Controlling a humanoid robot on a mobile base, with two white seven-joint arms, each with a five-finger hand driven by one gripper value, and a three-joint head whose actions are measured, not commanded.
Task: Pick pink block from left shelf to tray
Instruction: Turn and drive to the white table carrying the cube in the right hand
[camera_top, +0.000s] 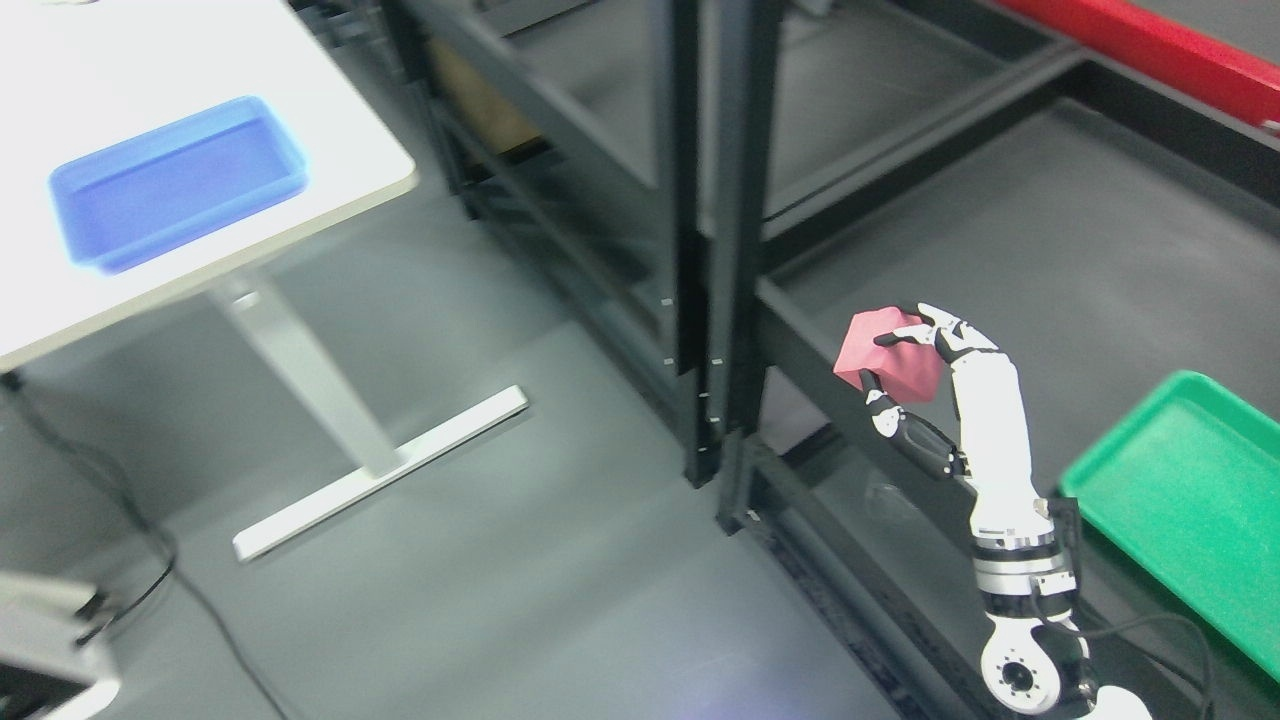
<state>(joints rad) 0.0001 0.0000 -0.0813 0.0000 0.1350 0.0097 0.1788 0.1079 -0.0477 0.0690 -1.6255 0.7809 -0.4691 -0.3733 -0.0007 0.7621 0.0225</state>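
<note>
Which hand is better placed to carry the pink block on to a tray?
Right. The right hand already grips the pink block, with the green tray close beside it. No left hand shows.

Looks like a robotics lab or test workshop. Bare grey floor (520, 620), with black metal shelving racks (720, 300) standing on it. A white height-adjustable table (330, 130) on a plain metal T-foot (380, 470), carrying a blue plastic bin (175, 185). Loose black cable (150, 560) trailing across the floor. Green tray (1190, 490) on a rack shelf, red beam (1150, 50) at the top right.
</note>
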